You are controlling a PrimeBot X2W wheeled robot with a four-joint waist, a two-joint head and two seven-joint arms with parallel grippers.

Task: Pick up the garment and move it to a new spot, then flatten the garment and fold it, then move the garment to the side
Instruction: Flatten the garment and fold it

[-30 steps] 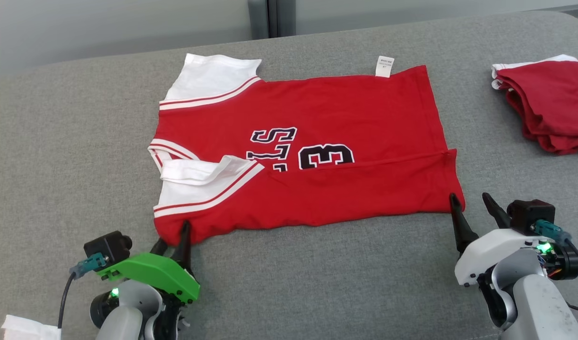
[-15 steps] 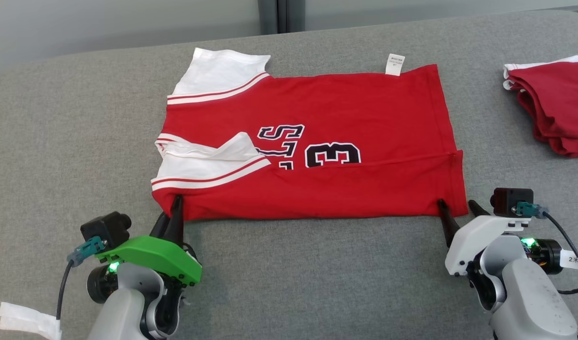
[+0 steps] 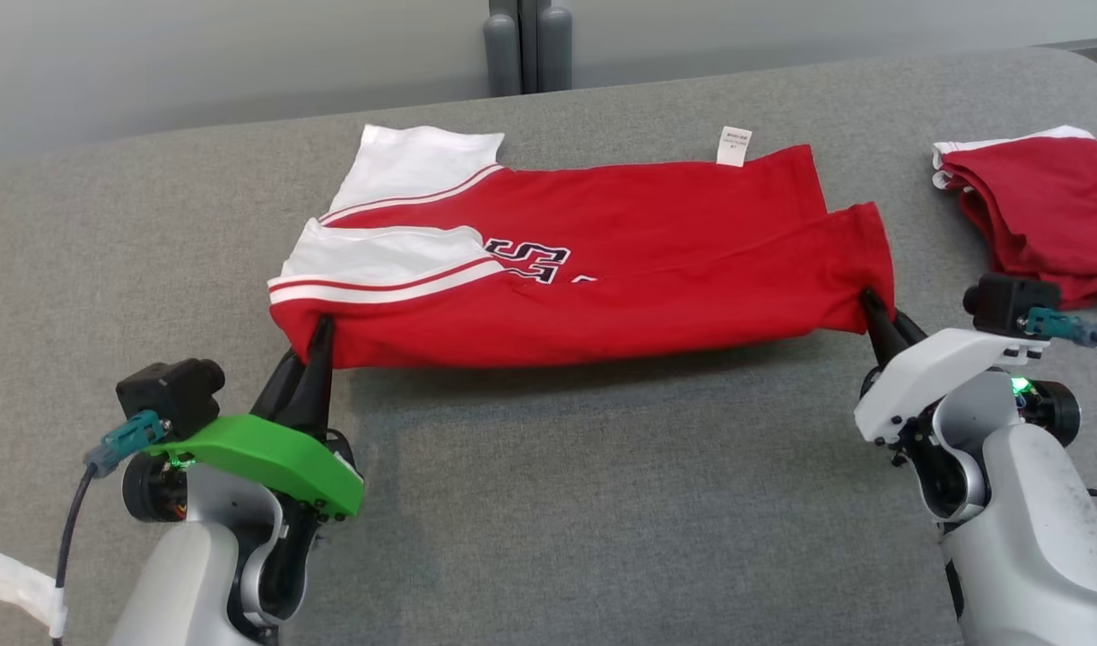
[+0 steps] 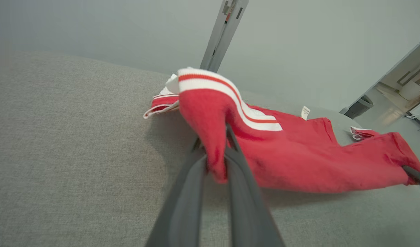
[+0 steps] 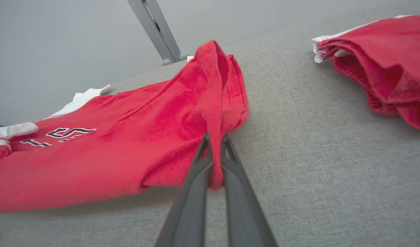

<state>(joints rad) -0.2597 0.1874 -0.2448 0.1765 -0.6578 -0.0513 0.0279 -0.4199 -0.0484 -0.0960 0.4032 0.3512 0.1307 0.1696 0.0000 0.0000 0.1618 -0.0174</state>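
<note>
Grey fabric surface (image 3: 548, 502), pale wall (image 3: 198, 63) behind, metal post (image 3: 523, 45), red garment (image 3: 656, 242)

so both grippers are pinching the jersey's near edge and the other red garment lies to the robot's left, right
No, the other red garment lies to the robot's right, as the head view shows. The left gripper and right gripper do both pinch the near edge of the jersey.

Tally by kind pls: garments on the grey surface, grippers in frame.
Garments: 2, the red jersey and a folded red garment
Grippers: 2, the left gripper and the right gripper, both shut on the red jersey
Total: 4
</note>
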